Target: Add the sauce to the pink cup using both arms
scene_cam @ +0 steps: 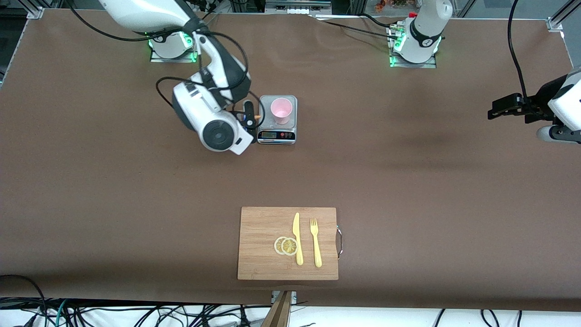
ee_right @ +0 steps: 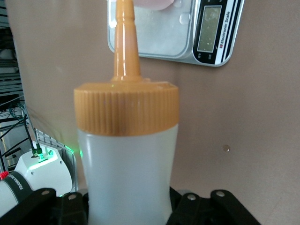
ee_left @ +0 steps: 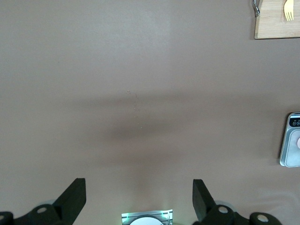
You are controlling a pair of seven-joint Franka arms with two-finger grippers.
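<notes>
The pink cup [scene_cam: 281,110] stands upright on a small grey kitchen scale [scene_cam: 277,134]. My right gripper [scene_cam: 247,119] is shut on the sauce bottle [ee_right: 126,164], a whitish bottle with an orange cap, and holds it beside the scale on the right arm's side. The orange nozzle [scene_cam: 258,117] points toward the cup, and its tip is cut off by the top edge of the right wrist view. In the front view my right hand hides the bottle's body. My left gripper [scene_cam: 492,111] is open and empty, waiting in the air over the left arm's end of the table [ee_left: 139,197].
A wooden cutting board [scene_cam: 288,243] lies near the front camera's edge of the table, with a yellow knife [scene_cam: 297,238], a yellow fork [scene_cam: 315,243] and two lemon slices [scene_cam: 286,245] on it. The scale [ee_left: 293,150] and the board's corner [ee_left: 276,23] also show in the left wrist view.
</notes>
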